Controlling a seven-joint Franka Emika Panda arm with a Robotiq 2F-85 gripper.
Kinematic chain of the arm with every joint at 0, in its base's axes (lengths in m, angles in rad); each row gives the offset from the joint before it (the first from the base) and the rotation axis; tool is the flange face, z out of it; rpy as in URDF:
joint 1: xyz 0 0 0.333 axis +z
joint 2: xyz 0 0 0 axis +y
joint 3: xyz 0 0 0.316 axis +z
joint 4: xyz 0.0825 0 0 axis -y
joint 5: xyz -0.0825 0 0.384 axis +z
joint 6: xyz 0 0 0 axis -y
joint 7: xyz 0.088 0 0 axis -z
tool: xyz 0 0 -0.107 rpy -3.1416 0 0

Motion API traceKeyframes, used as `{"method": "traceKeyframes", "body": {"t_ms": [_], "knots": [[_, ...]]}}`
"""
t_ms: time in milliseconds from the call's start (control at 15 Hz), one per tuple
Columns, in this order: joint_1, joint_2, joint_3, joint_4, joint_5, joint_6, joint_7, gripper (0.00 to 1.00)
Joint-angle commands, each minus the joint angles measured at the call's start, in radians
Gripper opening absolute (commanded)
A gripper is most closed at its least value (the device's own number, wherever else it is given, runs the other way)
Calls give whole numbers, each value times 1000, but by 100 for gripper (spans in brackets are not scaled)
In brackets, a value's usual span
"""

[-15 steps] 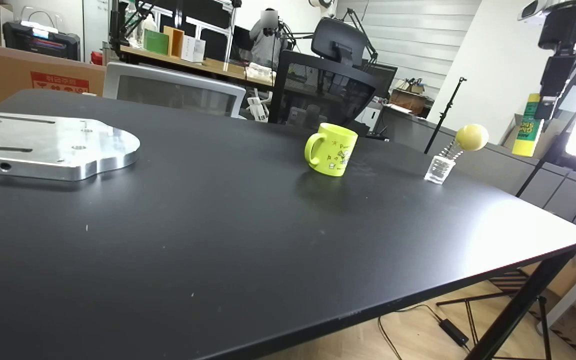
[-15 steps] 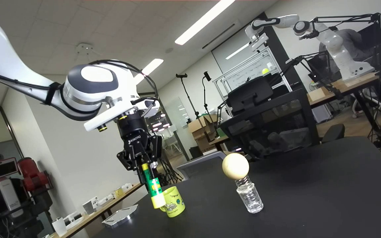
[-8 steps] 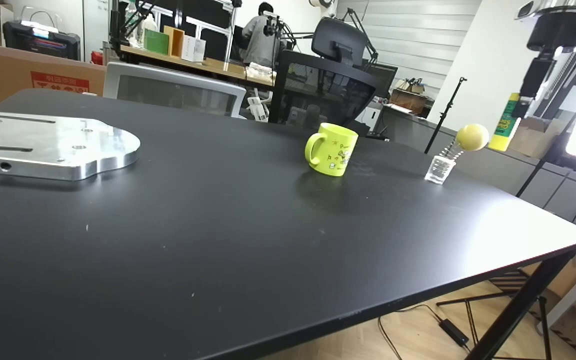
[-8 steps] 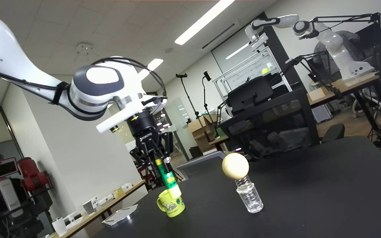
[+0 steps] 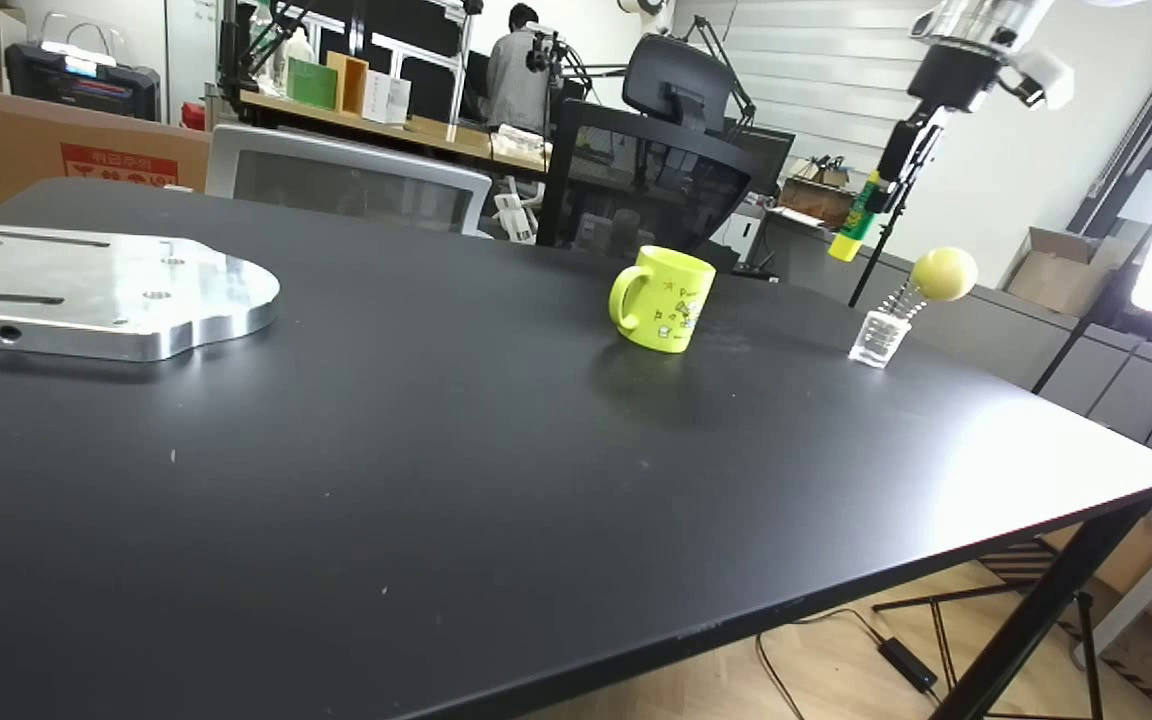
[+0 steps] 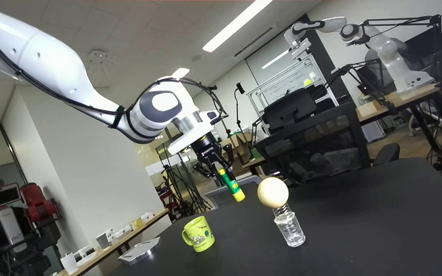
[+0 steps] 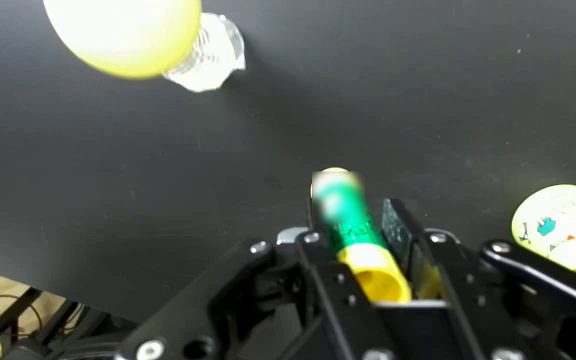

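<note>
A green glue stick with yellow ends [image 6: 231, 185] is tilted in my gripper [image 6: 224, 171], held in the air over the table. In the wrist view the glue stick [image 7: 368, 257] lies between the two fingers, its open yellow end facing the palm; its far end is blurred. Upper left in that view is a pale yellow ball [image 7: 128, 35] on a spring above a clear glass bottle [image 7: 215, 55]. The ball [image 5: 944, 274] and bottle [image 5: 879, 340] stand on the table near the gripper in both exterior views. A lime mug [image 5: 674, 300] stands upright, apart from the gripper.
A silver metal plate [image 5: 86, 290] lies on the black table [image 5: 436, 480], beyond the mug [image 6: 201, 235] in an exterior view. Office chairs [image 5: 656, 170] stand along the table's far side. A person [image 5: 521, 75] is in the background.
My gripper has carried the glue stick sideways, leftward in an exterior view and rightward and up in an exterior view, away from in front of the mug. Mug, bottle and plate stayed put.
</note>
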Motion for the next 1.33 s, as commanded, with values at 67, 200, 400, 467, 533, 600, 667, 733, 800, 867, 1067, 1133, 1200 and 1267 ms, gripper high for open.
{"method": "traceKeyframes", "body": {"t_ms": [67, 200, 400, 467, 533, 600, 667, 733, 800, 867, 1067, 1133, 1200, 1267], "knots": [[35, 178, 73, 288, -26, -124, 32, 8], [63, 216, 98, 352, -42, -175, 33, 8], [105, 244, 126, 397, -64, -223, 24, 8], [117, 249, 134, 403, -69, -230, 19, 8], [128, 249, 143, 403, -77, -235, 14, 8], [139, 248, 150, 405, -82, -240, 12, 8], [147, 245, 158, 401, -86, -241, 7, 8], [157, 239, 165, 397, -92, -246, 6, 8], [165, 237, 170, 395, -96, -248, 6, 8], [171, 235, 175, 393, -98, -250, 5, 8], [194, 233, 173, 390, -126, -286, 15, 8], [197, 236, 174, 392, -130, -302, 12, 8], [202, 239, 175, 392, -136, -320, 11, 8], [205, 240, 176, 389, -139, -331, 10, 8]]}}
